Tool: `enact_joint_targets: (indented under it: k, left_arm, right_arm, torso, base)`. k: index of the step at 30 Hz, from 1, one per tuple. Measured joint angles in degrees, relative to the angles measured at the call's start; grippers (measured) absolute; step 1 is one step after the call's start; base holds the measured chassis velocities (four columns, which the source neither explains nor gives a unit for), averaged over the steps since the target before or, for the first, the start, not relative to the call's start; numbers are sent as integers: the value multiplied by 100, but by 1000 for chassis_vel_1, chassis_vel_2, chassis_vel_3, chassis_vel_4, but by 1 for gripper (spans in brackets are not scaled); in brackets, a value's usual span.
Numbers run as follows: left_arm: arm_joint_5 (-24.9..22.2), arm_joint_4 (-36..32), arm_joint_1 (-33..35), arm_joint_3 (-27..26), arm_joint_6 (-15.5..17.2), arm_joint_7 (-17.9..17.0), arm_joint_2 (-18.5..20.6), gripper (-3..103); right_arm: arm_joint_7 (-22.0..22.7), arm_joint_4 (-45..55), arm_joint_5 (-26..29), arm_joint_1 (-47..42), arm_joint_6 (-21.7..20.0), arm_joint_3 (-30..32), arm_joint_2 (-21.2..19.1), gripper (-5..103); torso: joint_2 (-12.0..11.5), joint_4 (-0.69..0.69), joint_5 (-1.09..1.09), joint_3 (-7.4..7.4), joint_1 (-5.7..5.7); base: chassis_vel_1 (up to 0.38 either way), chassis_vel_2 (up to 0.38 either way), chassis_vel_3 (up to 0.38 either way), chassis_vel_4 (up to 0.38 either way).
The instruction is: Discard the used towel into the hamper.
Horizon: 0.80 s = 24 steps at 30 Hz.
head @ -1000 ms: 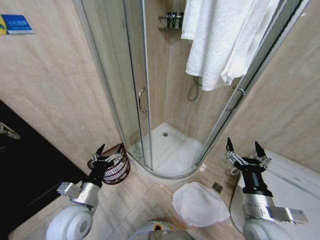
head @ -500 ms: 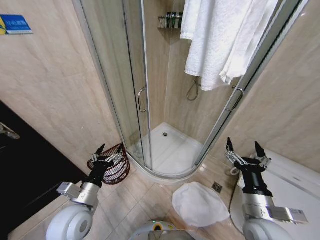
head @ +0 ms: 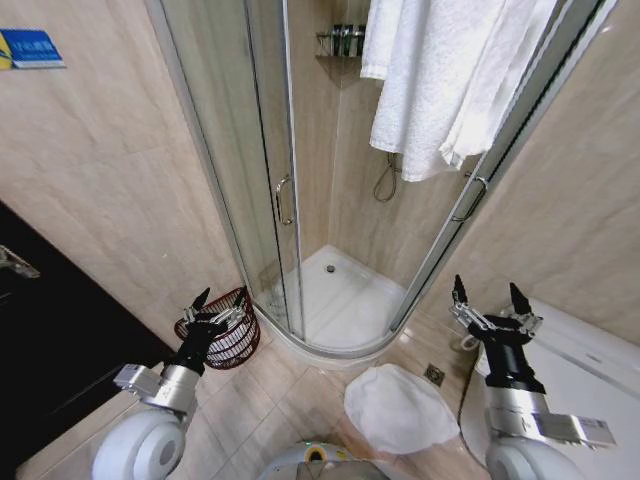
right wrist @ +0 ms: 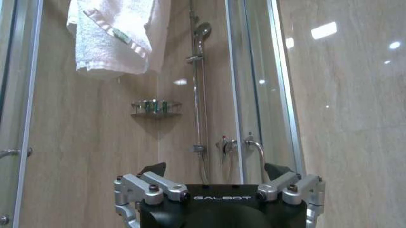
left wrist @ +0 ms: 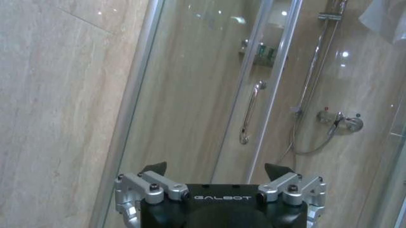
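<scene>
up over the shower door, the towel (head: 440, 80) is hanging down in big white folds, high above both my arms. down on the floor at my left, the hamper (head: 232, 328) is sitting by the wall, just beside the curved edge of the shower tray (head: 345, 300). it is a small round basket of dark red-brown wire, and it is looking empty from where i am standing.

my left gripper (head: 212, 307) is hanging right in front of the hamper, with its fingers spread wide and nothing between them. my right gripper (head: 492, 303) is pointing up at my right side, near the white toilet (head: 590, 375), and its fingers are spread wide too, holding nothing. something round and white (head: 400, 408) is lying on the floor tiles between my arms, and i cannot tell what it is.

i am thinking the job is only starting, since no towel is in my grip and none is in the hamper. next, i am guessing i need to lift an arm up high to the towel, pinch a fold, pull it free of the door, and carry it over to the hamper on my left.
</scene>
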Motion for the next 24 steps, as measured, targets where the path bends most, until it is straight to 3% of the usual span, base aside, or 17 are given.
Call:
enact_joint_targets:
  k: [12,14,17,24]
  left_arm:
    - [0,0,0,0,0,0,0,100]
    - [0,0,-1,0,0,0,1,100]
    - [0,0,1,0,0,0,0,100]
    - [0,0,0,0,0,0,0,100]
  right_arm:
    - [19,0,-8,10,-33,1,-26,100]
    - [270,0,-144,163,-457,21,-360,100]
    - [430,0,-238,262,-719,35,-622,100]
    - [469,1,-264,283,-776,40,-709,100]
  torso:
    - [0,-1,0,0,0]
    - [0,-1,0,0,-1]
    - [0,2,2,0,0]
    - [0,0,0,0,0]
  base:
    - [0,0,0,0]
    - [0,0,0,0]
    - [0,0,0,0]
    - [0,0,0,0]
